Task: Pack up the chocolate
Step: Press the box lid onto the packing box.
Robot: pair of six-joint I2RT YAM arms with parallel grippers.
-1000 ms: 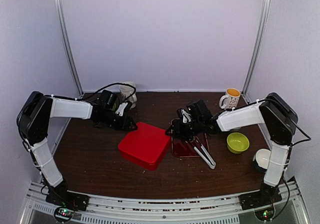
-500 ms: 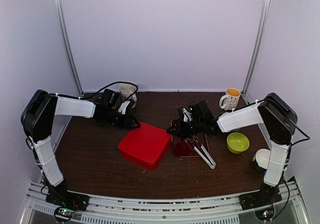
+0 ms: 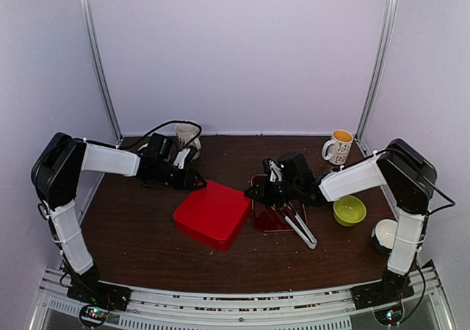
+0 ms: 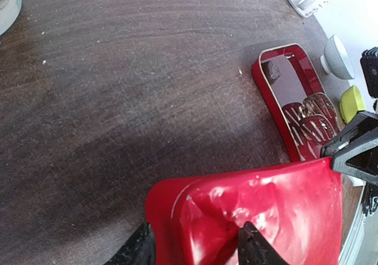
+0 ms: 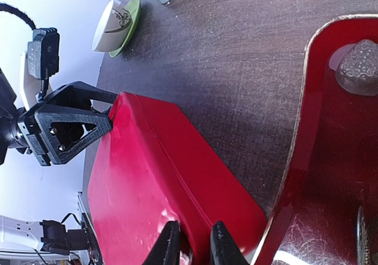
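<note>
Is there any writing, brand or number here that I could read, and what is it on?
No text can be read.
The white mug: dark marks on its side, too small to read.
The cup: a dark squiggle, not legible as letters.
The red lid: plain.

The red lid point(image 3: 213, 214) at centre looks smooth and glossy, with rippled highlights. The table point(image 4: 118, 88) is dark, matt wood with visible grain. At the upper right of the right wrist view, a chocolate piece point(image 5: 358, 71) looks bumpy, and the red tray point(image 5: 331, 176) around it shines.
</note>
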